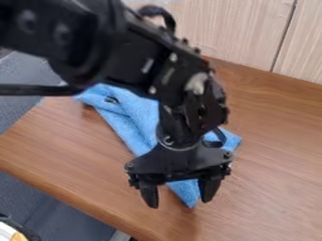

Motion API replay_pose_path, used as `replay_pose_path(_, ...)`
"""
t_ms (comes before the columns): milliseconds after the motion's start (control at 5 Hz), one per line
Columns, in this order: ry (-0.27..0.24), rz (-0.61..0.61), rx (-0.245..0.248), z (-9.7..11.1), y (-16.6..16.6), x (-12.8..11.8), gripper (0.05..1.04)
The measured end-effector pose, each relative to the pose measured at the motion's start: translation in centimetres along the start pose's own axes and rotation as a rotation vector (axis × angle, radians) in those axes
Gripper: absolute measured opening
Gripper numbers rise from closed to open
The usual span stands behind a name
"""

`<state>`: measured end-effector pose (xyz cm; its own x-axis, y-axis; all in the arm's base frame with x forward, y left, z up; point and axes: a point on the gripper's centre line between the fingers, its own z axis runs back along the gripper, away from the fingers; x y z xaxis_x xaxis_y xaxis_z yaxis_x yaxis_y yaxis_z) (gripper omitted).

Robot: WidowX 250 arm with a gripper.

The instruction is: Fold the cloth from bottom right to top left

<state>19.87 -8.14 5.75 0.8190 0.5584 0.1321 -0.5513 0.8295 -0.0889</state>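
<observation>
Cloth (pixel 140 113): lies on the brown table (pixel 277 155), spread from the far left toward a pointed near corner, with a further corner out to the right. A raised, layered band runs along its left side, which suggests that part of the fabric is already doubled over. The middle is hidden under the arm (pixel 144 52), so the full extent of the fold cannot be confirmed.

Gripper (pixel 179 191): hangs over the near part of the cloth, fingers spread apart and pointing down. The near corner shows between them, with nothing pinched. This placement probably serves to line up a grasp on the loose tip: the wide spacing leaves room for fabric to gather when the fingers close. Whether the fingertips touch the cloth or the table cannot be determined from this angle.

Arm: reaches in from the far left, above the cloth. This posture likely keeps the links off the fabric and leaves a return path along the fold direction.

Next operation (judged): lower as required, close on the near corner, lift slightly, then carry it toward the far left and release.

Caution: a shallow pinch may let the soft tip slip; a low carry may drag the entire cloth.
</observation>
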Motion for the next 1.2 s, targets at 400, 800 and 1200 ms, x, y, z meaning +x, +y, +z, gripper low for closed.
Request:
replay_pose_path(400,-0.001,-0.006,0.028,-2.1,-1.0,0.5,0.666)
replay_pose_path(800,-0.006,-0.003,0.034,-1.9,-1.1,0.5,0.149)
replay_pose_path(1200,-0.008,-0.033,-0.018,0.6,-1.6,0.1,0.055)
